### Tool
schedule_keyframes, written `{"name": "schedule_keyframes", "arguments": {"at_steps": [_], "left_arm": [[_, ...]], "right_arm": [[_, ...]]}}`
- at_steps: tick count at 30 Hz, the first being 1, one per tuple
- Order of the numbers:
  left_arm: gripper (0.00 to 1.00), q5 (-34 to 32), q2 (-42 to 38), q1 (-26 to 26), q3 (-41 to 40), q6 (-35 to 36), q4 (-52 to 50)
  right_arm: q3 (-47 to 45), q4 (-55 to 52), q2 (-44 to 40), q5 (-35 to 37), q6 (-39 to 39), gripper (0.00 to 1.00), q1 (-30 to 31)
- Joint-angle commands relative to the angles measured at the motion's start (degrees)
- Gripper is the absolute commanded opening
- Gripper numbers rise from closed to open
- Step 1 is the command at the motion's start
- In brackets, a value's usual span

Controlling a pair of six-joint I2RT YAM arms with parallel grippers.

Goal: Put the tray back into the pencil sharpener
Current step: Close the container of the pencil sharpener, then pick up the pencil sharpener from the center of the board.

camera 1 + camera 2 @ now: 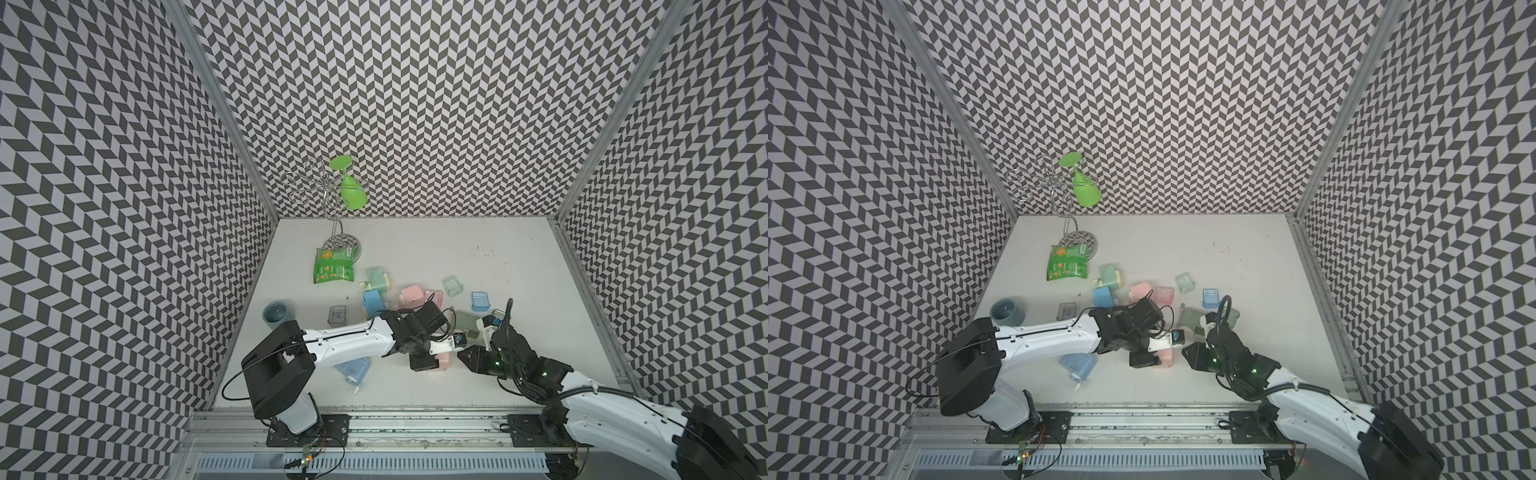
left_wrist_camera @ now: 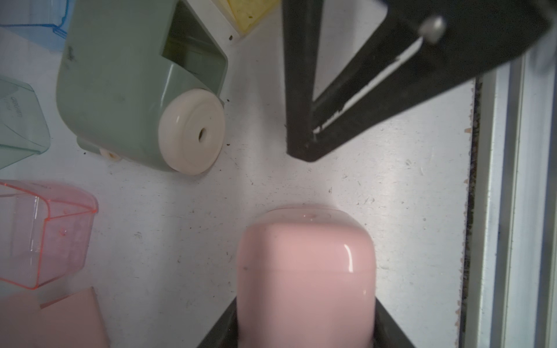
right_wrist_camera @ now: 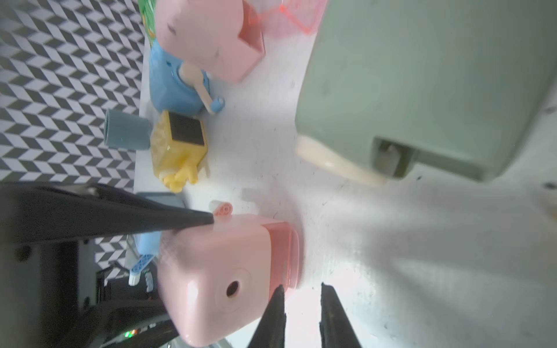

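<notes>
My left gripper (image 2: 306, 319) is shut on a pink pencil sharpener (image 1: 444, 360) (image 1: 1166, 356) (image 2: 306, 265) and holds it low over the white table. A darker pink tray (image 3: 284, 253) sits in the sharpener's end, and its rim stands slightly proud of the body. My right gripper (image 3: 302, 289) (image 1: 462, 355) is just beside that tray end. Its jaws are a little apart, with only table showing between them. One of its fingertips (image 3: 278, 296) lies at the tray's rim. In the left wrist view the right gripper (image 2: 303, 152) points at the sharpener from the far side.
A green sharpener (image 1: 467, 324) (image 2: 126, 90) with an empty tray slot lies close behind the grippers. Loose trays are scattered about: pink (image 1: 434, 297), clear green (image 1: 453, 286), blue (image 1: 480, 300). Other sharpeners (image 1: 411, 296) (image 1: 373, 302), a snack bag (image 1: 334, 266) and a grey cup (image 1: 276, 312) lie further left.
</notes>
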Motion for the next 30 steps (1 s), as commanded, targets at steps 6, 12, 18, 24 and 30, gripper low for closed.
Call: {"name": "schedule_keyframes", "arguments": {"at_steps": [6, 12, 18, 24, 30], "left_arm": [[0.62, -1.9, -0.5, -0.4, 0.0, -3.2, 1.2], [0.74, -1.3, 0.5, -0.3, 0.8, -3.2, 1.3], [0.72, -0.3, 1.1, -0.4, 1.2, -3.3, 1.5], [0.59, 1.2, 1.4, 0.0, 0.5, -3.9, 1.8], [0.43, -1.4, 1.0, 0.0, 2.5, -7.2, 1.0]], "right_arm": [[3.3, -12.8, -12.7, 15.2, 0.7, 0.27, -0.5], [5.3, -13.9, -11.0, 16.3, -1.0, 0.28, -0.5], [5.6, -13.4, -9.5, 15.9, -1.7, 0.28, -0.6], [5.2, -13.1, -10.5, 16.0, -1.4, 0.29, -0.5], [5.5, -15.0, -12.3, 17.4, -1.2, 0.29, -0.6]]}}
